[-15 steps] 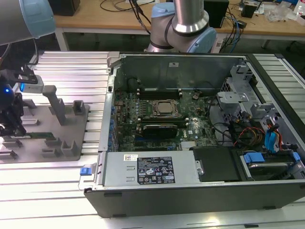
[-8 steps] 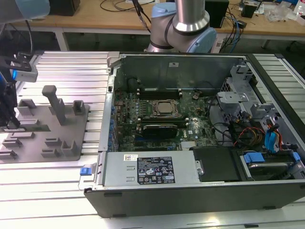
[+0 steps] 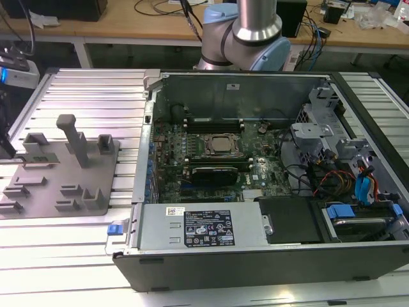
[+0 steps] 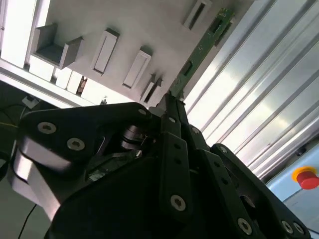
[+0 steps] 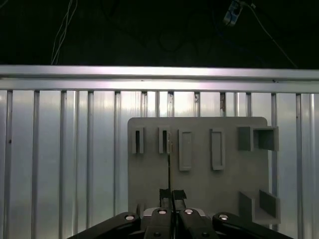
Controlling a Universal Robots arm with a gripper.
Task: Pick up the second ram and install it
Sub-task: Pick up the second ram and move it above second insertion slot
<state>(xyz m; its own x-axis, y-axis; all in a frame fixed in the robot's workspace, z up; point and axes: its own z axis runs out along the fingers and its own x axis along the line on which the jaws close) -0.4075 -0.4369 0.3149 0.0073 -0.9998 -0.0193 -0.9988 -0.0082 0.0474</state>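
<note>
A ribbed metal table spans the exterior view, with wooden workbenches behind it. The open computer case stands at centre and the grey tray at the exterior view's left. In the second wrist view, the gripper pinches the ram over that tray.

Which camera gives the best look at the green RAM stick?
The second wrist view: the second ram shows its green face lengthwise, one end in the jaws of the gripper. The first wrist view shows it edge-on, a thin line.
</note>
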